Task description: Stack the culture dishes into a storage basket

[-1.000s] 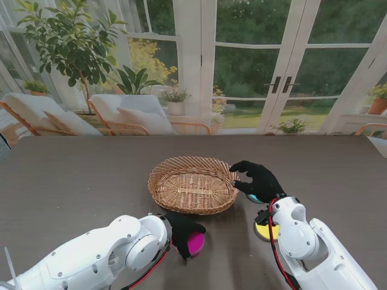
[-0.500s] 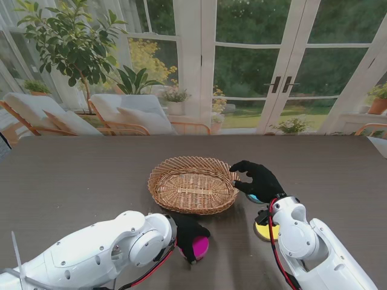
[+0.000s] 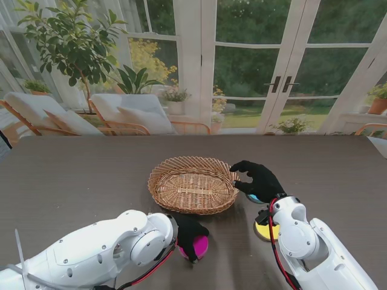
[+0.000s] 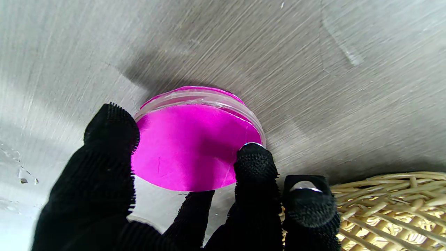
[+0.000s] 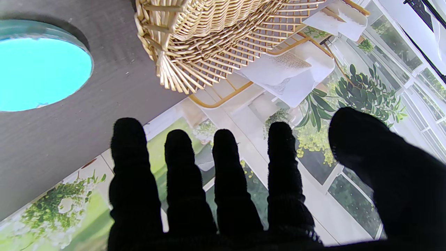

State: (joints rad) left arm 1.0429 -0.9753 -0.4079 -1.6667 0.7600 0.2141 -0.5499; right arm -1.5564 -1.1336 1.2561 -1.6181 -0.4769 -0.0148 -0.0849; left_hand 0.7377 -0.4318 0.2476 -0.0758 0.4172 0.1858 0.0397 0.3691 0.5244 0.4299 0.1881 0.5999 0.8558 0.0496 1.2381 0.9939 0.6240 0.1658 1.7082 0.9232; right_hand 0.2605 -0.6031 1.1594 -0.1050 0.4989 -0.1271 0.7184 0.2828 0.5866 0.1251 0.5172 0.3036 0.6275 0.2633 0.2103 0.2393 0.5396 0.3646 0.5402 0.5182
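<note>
Wicker basket [image 3: 193,184] at table [image 3: 72,175] centre, oval, nothing visible inside. Magenta dish [image 3: 198,246] on table, nearer to me than basket, clear lid on. Left hand [image 3: 188,232] over it: thumb [image 4: 104,139] and fingertip [image 4: 256,162] touch opposite rim edges; dish looks seated on table, lift not evident. Right hand [image 3: 259,180] just right of basket rim, fingers spread, holding nothing. Teal dish [image 5: 38,69] on table under right hand. Yellow dish [image 3: 265,232] nearer to me, partly hidden by right arm.
</note>
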